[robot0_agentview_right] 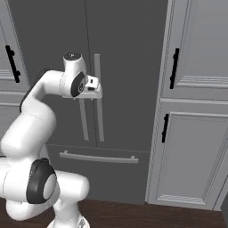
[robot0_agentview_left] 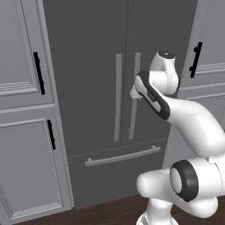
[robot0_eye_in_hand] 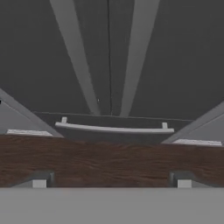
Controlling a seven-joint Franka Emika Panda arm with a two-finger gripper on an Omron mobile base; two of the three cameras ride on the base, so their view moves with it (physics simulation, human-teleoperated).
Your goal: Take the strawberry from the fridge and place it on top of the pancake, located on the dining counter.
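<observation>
A: Fridge (robot0_agentview_left: 92, 79) fills the frame centre, both doors closed, gripper (robot0_agentview_right: 99, 90) up at the right-hand handle (robot0_agentview_left: 134, 101).

B: Claw's spread wide, released; probably not touching, hard to tell.

Dark grey fridge (robot0_agentview_left: 88, 66), pale grey cabinets (robot0_agentview_left: 19, 110), dark brown wood-grain floor (robot0_eye_in_hand: 109, 162)

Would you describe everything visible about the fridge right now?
The fridge is a tall, dark grey, matte-looking appliance with two upper doors, both shut, meeting at a thin centre seam. Each door carries a long vertical grey bar handle; a lower drawer has a horizontal one. Light grey panelled cabinets flank it and dark wood flooring lies below. The open gripper hovers by the handles, contact unclear.
</observation>
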